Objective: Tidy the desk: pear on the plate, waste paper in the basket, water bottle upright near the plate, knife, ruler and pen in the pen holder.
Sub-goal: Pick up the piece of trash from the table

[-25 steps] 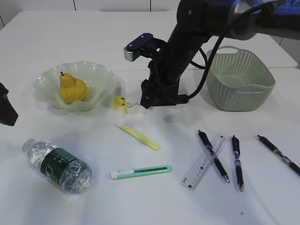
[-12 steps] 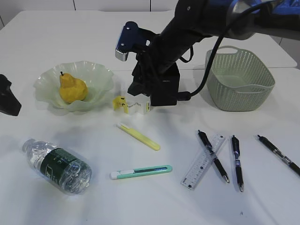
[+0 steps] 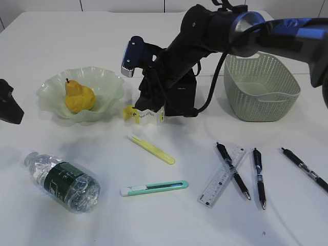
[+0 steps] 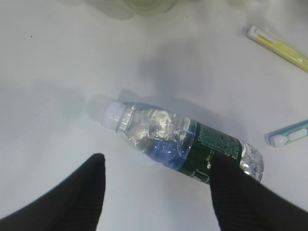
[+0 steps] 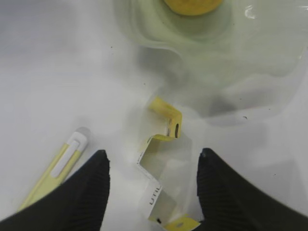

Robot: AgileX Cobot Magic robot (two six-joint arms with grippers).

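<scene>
**So far: one item placed, waste paper under my right pincer**

Currently the pear [image 3: 78,97] sits in the plate [image 3: 110,84]; I judge that step complete. The waste paper [image 5: 163,168] lies on the surface [image 3: 77,36] just beside the plate's rim, between the fingers of my right pincer [image 5: 151,180]. The jaws stand apart on either side of the scrap, released and not yet grasping it. My left pincer [image 4: 156,185] hangs spread above the water bottle [image 4: 183,147], which lies on its side well below the plate; nothing is held.

Remaining, by my estimate: paper into the basket [image 3: 262,88], bottle upright near the plate, and the cutters, ruler [image 3: 221,177] and pens into the pen holder, the black box behind my right pincer.

Clearances:
- The plate's wavy rim is close to the paper, so closing leaves little room on that side.
- The yellow cutter [image 3: 151,149] lies near, toward me.
- The route right to the basket has the pen holder in between; the basket is empty
</scene>
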